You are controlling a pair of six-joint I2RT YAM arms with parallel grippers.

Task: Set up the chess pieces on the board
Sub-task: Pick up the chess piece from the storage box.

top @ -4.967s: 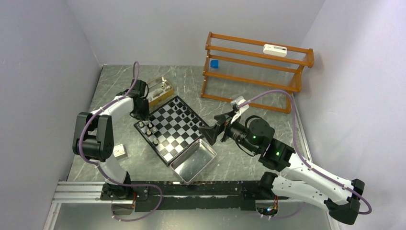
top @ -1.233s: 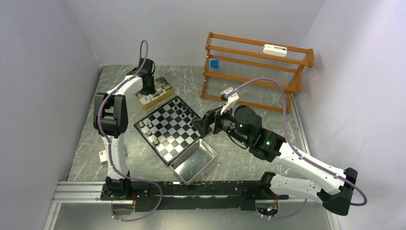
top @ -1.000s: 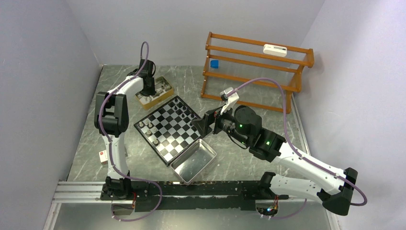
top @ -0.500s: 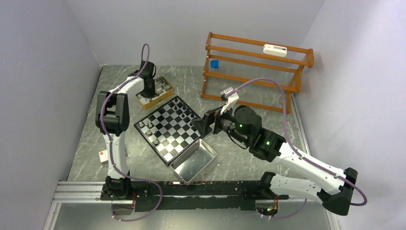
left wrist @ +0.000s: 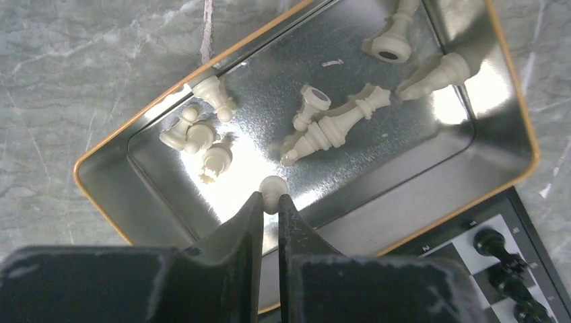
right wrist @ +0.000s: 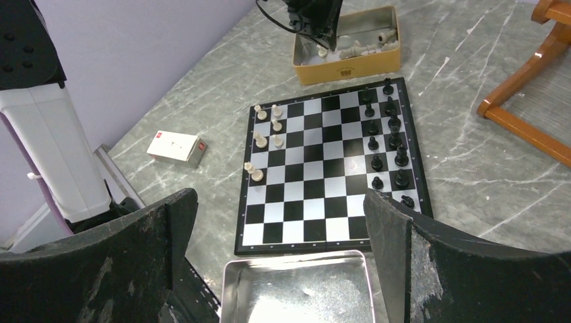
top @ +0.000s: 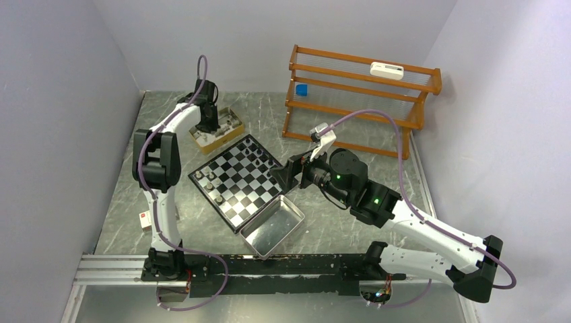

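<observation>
The left gripper pinches a cream piece by its round head alone, jaws narrow, above the gold box beside the board. With so slight a hold, I reckon it could swivel or drop among the loose chess pieces below. The right gripper hangs wide open and empty over the board's near edge.

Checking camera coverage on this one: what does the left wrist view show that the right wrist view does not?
Only left wrist: the left hand pinching a cream piece by its head. Only right wrist: the whole board, the cream pieces standing on it, the metal tray, a small white box, the open right hand. Both: the gold box with loose cream pieces, black pieces at a board corner.
</observation>
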